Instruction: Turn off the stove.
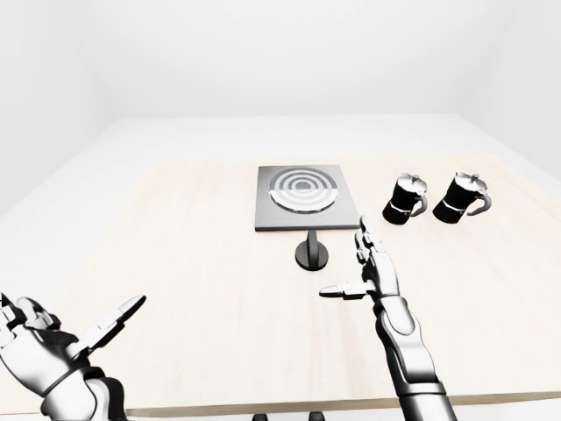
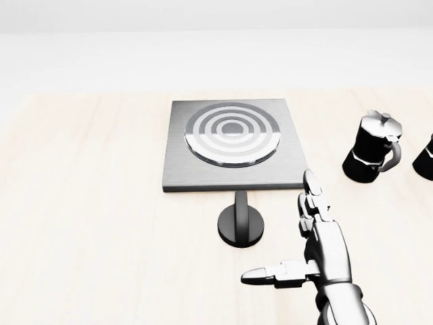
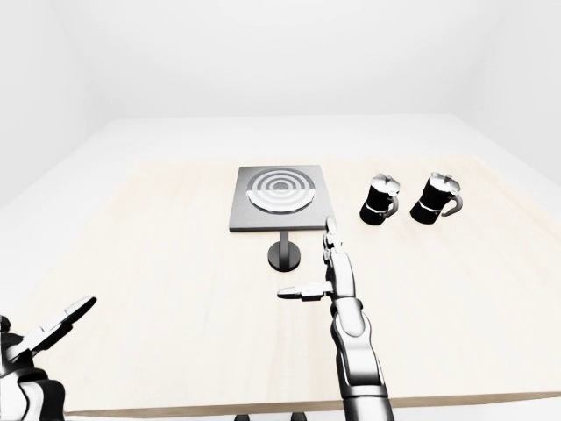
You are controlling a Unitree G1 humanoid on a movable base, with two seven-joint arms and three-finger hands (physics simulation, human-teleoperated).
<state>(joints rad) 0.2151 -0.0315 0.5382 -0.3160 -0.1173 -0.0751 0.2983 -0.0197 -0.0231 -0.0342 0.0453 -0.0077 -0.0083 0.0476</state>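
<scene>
The stove (image 2: 233, 143) is a grey square slab with a ringed round burner, lying on the pale wooden table (image 2: 101, 189) in the middle of the head view. Just below it sits its black round knob (image 2: 241, 224) on a short stem. My right hand (image 2: 287, 237) is open to the right of the knob and slightly below it, fingers pointing up and thumb pointing left, touching nothing. My left hand (image 1: 70, 326) is open at the lower left corner of the left-eye view, far from the stove and outside the head view.
Two black moka pots (image 1: 405, 199) (image 1: 462, 197) stand to the right of the stove. The table's near edge (image 1: 263, 408) runs along the bottom of the left-eye view. White floor and walls surround the table.
</scene>
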